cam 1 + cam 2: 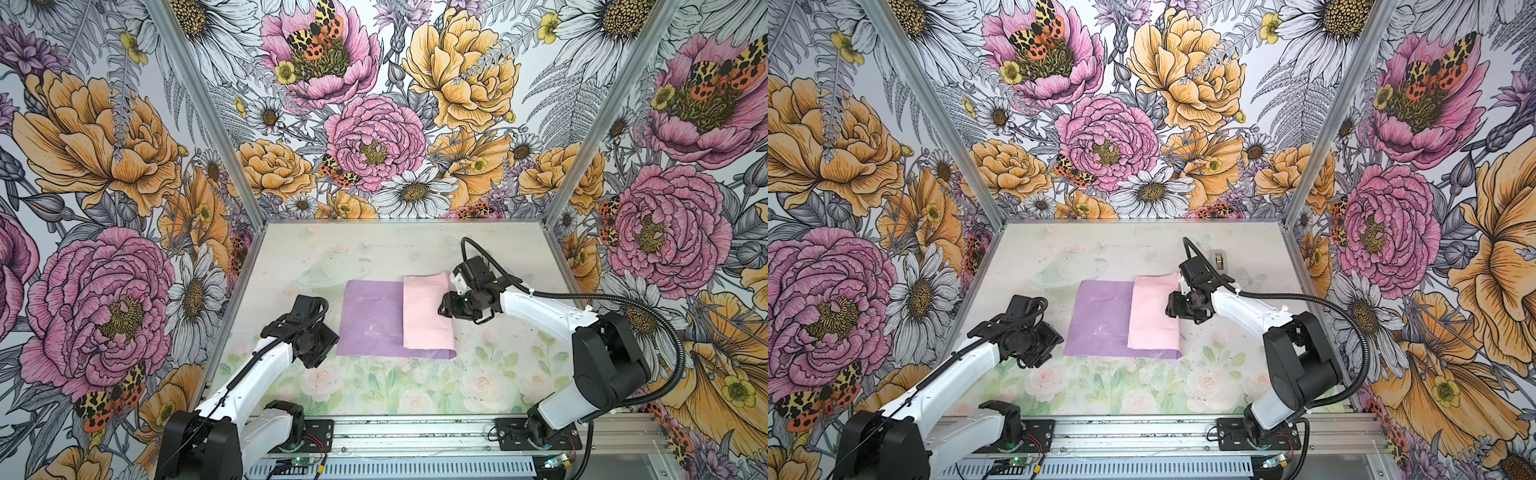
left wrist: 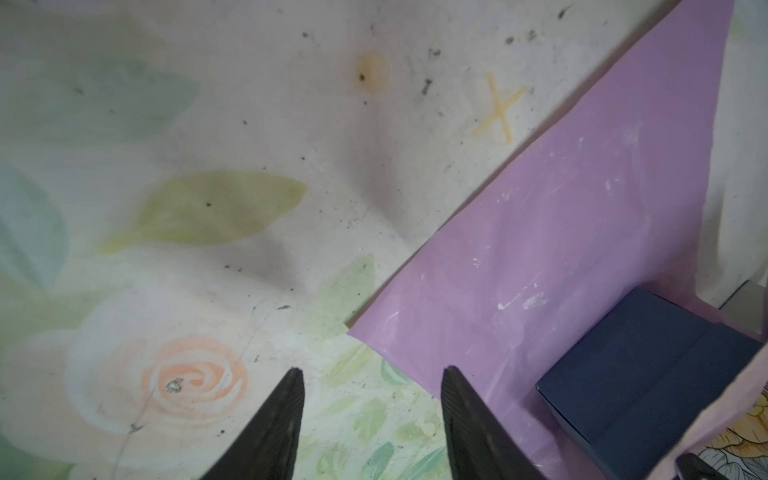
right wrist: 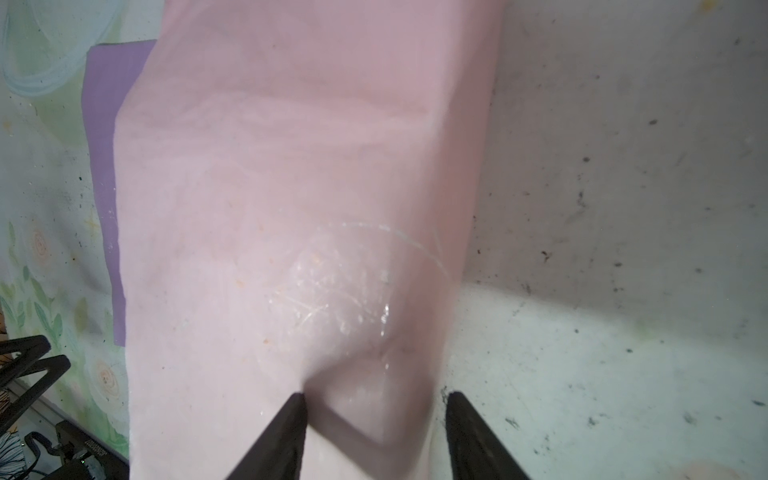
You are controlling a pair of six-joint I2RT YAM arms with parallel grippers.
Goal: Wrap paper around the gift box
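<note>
Nearest the base, the left pincer (image 2: pixel 372 370) is shown with jaws apart and empty, held over the tabletop (image 1: pixel 374 253) at the near left corner of the paper (image 1: pixel 370 320). On that side the lilac face lies flat and uncovered, its free edge running near to far. Past this strip, to the right of the left pincer, the gift box (image 2: pixel 648 374) is seen resting on the lilac face under the pink flap (image 1: pixel 424 311) folded over from the right; in both top views it is hidden. The right pincer (image 3: pixel 377 395) is set astride the flap's right fold, jaws apart, one tip touching pink paper. The free lilac edge is judged nearer the left arm, to which the next fold probably falls.
</note>
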